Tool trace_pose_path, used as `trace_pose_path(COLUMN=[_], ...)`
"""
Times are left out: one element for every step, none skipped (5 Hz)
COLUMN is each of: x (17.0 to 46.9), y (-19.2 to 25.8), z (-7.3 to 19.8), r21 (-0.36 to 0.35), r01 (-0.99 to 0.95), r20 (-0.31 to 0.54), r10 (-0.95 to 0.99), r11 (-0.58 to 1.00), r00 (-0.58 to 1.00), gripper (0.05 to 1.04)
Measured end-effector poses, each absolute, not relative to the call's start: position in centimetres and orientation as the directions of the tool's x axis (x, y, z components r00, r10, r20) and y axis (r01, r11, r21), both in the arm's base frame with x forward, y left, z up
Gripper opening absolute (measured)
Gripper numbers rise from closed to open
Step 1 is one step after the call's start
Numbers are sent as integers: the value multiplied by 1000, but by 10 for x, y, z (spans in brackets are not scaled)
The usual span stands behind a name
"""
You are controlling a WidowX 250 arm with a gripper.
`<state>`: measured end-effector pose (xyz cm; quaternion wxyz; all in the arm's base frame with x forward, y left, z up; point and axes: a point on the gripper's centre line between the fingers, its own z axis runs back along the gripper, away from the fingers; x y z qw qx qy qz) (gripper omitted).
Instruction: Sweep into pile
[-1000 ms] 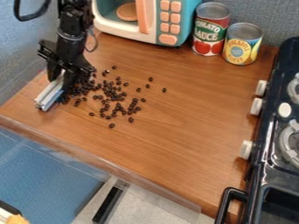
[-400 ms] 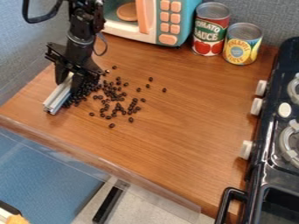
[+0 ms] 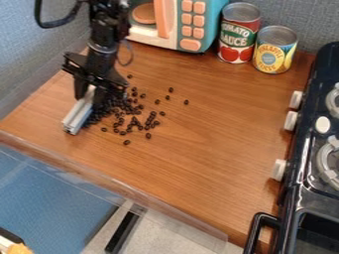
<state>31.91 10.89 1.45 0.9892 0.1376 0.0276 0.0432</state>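
My gripper (image 3: 90, 95) hangs at the upper left of the counter, shut on a pale metal bar (image 3: 79, 114). The bar slants down and left from between its fingers, with its low end near the wood. Dark beans (image 3: 136, 121) lie just right of the bar, packed densely beside the gripper and scattered more loosely farther right. A few single beans (image 3: 186, 102) sit apart on the right side. Part of the dense cluster is hidden behind the gripper.
A toy microwave (image 3: 191, 25) stands at the back, with a tomato sauce can (image 3: 239, 32) and a pineapple can (image 3: 274, 50) to its right. The toy stove (image 3: 305, 188) borders the right side. The counter's front edge (image 3: 119, 185) runs diagonally below the beans.
The gripper and the bar have moved right and slightly down. Beans nearest the bar have been pushed rightward into a tighter cluster, while the outlying ones stayed put.
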Motion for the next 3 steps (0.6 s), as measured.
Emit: trace_pose_path(x=[318, 318, 317], y=[98, 80, 57], z=[14, 14, 15], r21=[257, 235, 203], r01=[-87, -77, -69], r20=[-45, -48, -50], r10=[102, 91, 81], r11=[962, 969, 977], r00=[994, 995, 995], gripper=[364, 363, 364])
